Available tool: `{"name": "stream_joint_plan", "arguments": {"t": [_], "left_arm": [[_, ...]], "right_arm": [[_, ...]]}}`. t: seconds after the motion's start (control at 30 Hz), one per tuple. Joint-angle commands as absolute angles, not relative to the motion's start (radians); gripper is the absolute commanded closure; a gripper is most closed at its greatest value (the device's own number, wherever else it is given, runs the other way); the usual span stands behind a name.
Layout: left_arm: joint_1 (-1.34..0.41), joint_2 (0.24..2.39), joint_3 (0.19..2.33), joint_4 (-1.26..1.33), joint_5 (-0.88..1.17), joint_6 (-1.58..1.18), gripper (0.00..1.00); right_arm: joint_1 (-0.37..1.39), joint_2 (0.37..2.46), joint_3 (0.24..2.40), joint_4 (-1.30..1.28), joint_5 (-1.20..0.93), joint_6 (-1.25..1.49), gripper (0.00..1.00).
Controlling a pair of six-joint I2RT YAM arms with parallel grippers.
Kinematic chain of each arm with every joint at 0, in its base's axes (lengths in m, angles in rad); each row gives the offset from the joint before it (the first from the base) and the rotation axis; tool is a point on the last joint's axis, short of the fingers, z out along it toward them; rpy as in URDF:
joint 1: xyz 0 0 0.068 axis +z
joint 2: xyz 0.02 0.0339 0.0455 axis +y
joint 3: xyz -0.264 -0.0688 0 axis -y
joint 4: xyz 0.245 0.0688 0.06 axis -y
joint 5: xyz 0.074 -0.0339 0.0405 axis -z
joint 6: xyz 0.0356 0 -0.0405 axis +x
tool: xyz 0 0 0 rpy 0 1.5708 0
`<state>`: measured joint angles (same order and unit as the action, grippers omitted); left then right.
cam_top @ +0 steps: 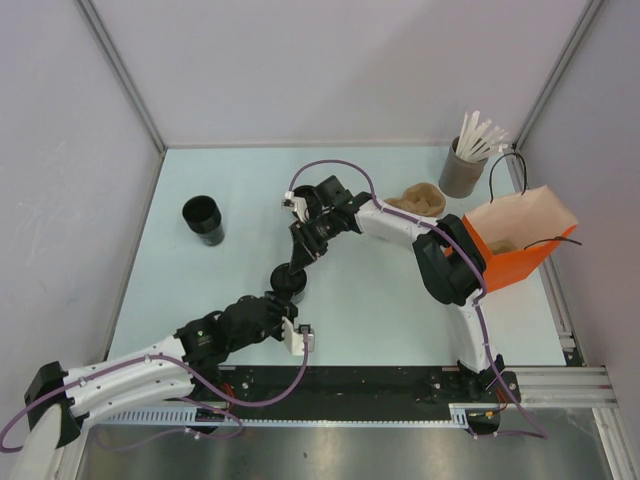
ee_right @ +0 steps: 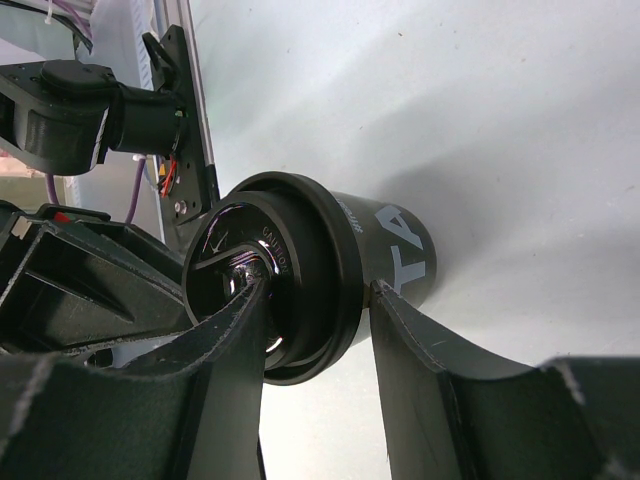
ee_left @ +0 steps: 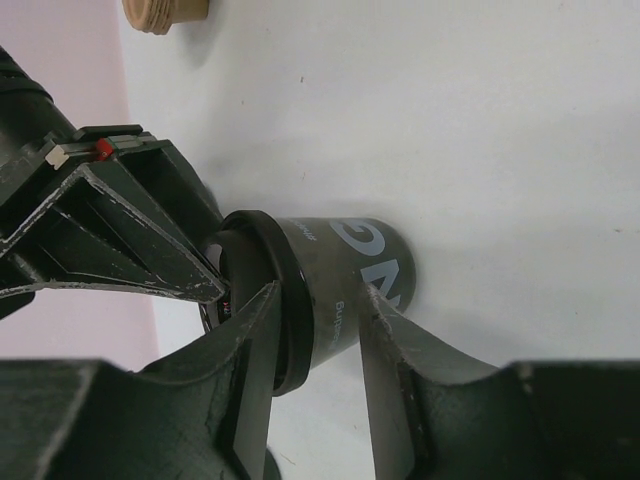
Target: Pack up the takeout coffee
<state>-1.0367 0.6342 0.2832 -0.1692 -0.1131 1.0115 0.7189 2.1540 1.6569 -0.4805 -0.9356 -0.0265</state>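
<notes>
The takeout coffee, a small black cup with white print and a round black lid, stands on the table mid-front. Both grippers meet at it. My left gripper comes from the near left. In the left wrist view one finger covers the lid rim and the other touches the cup wall. My right gripper comes from the far side. In the right wrist view one finger lies on the lid top and the other touches the wall below the rim. The orange bag stands open at the right edge.
A black lidless cup stands at the far left. A brown cardboard piece lies behind the right arm and shows in the left wrist view. A grey tub of white sticks is at the back right. A black rail runs along the near edge.
</notes>
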Motion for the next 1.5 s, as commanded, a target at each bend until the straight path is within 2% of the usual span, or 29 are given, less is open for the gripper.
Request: {"name": "stream_joint_plan", "arguments": {"t": [0.0,0.23,0.37,0.5,0.57,0.77,0.87,1.0,1.27,1.43,1.47], "left_arm": [[-1.025,0.630,0.258,-0.130,-0.170,1.006,0.62],[-1.011,0.635,0.226,-0.137,-0.195,1.014,0.75],[-1.008,0.632,0.218,-0.141,-0.196,1.012,0.74],[-1.006,0.632,0.209,-0.155,-0.202,1.022,0.65],[-1.002,0.637,0.204,-0.163,-0.210,1.023,0.66],[-1.000,0.640,0.193,-0.187,-0.209,1.035,0.85],[-0.999,0.650,0.189,-0.193,-0.216,1.037,0.90],[-0.999,0.649,0.180,-0.210,-0.206,1.039,0.92],[-0.993,0.634,0.183,-0.204,-0.218,1.008,0.87],[-0.954,0.638,0.297,-0.158,-0.195,0.947,0.61],[-0.953,0.640,0.319,-0.170,-0.190,0.936,0.60]], "right_arm": [[0.758,2.249,1.575,-0.591,-0.661,-0.144,0.54],[0.761,2.249,1.568,-0.591,-0.663,-0.146,0.54],[0.761,2.249,1.566,-0.591,-0.663,-0.152,0.54],[0.761,2.247,1.565,-0.592,-0.663,-0.150,0.54],[0.761,2.246,1.565,-0.592,-0.664,-0.152,0.54],[0.761,2.246,1.562,-0.592,-0.664,-0.153,0.54],[0.761,2.246,1.560,-0.595,-0.663,-0.158,0.55],[0.759,2.247,1.562,-0.598,-0.664,-0.160,0.54],[0.759,2.247,1.562,-0.598,-0.664,-0.163,0.55],[0.761,2.250,1.562,-0.601,-0.660,-0.160,0.55],[0.761,2.249,1.562,-0.598,-0.658,-0.156,0.55]]}}
